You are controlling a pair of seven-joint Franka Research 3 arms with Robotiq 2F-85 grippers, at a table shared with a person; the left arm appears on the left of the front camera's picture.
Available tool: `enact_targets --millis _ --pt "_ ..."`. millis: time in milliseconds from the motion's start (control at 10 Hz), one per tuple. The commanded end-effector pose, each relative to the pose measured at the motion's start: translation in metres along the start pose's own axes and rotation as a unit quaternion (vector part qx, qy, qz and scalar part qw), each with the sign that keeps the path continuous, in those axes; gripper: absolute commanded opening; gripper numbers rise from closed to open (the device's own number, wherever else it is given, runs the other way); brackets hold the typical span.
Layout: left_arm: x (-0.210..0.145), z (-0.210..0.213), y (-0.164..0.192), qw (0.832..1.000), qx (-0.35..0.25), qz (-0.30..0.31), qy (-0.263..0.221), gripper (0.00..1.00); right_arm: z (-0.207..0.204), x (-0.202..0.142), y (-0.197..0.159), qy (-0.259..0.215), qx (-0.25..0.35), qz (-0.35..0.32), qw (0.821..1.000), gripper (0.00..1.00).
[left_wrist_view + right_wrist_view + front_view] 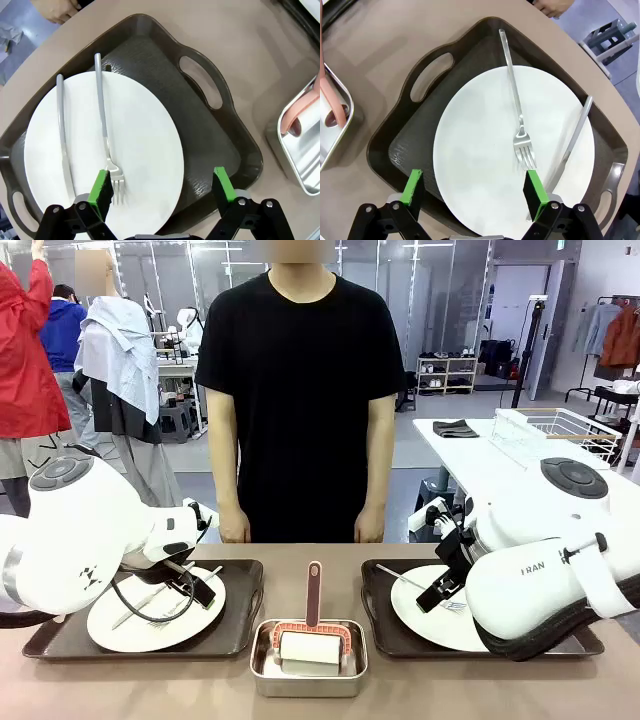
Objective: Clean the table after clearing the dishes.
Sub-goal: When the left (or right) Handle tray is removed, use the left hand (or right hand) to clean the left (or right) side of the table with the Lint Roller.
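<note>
As two trays [240,590] [378,612] flank one tin [258,662], each holds one plate [105,627].

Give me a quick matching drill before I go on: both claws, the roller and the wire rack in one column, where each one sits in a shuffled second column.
Column one
1. left claw
2. right claw
3. roller
4. wire rack

Column two
a. on the white side table
b. in the steel tin
c. open, over the left tray
d. open, over the right tray

Pairs: 1-c, 2-d, 3-b, 4-a
</note>
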State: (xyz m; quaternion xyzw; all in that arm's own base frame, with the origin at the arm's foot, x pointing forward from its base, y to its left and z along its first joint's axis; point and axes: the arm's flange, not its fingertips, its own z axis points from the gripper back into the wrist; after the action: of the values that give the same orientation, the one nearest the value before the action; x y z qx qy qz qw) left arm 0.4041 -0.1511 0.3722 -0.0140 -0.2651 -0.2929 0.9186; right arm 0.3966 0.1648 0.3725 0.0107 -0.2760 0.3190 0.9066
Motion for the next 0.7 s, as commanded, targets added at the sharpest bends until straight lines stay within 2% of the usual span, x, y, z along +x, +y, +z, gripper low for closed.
enact_targets --millis 0,600 --pt "0.0 0.0 -0.0002 1.0 0.0 0.0 0.0 1.0 0.0 0.0 0.0 0.0 0.0 0.0 1.0 1.0" --pt "0.0 0.0 -0.0002 1.0 0.0 0.0 0.0 1.0 0.0 0.0 0.0 0.0 0.0 0.0 1.0 1.0"
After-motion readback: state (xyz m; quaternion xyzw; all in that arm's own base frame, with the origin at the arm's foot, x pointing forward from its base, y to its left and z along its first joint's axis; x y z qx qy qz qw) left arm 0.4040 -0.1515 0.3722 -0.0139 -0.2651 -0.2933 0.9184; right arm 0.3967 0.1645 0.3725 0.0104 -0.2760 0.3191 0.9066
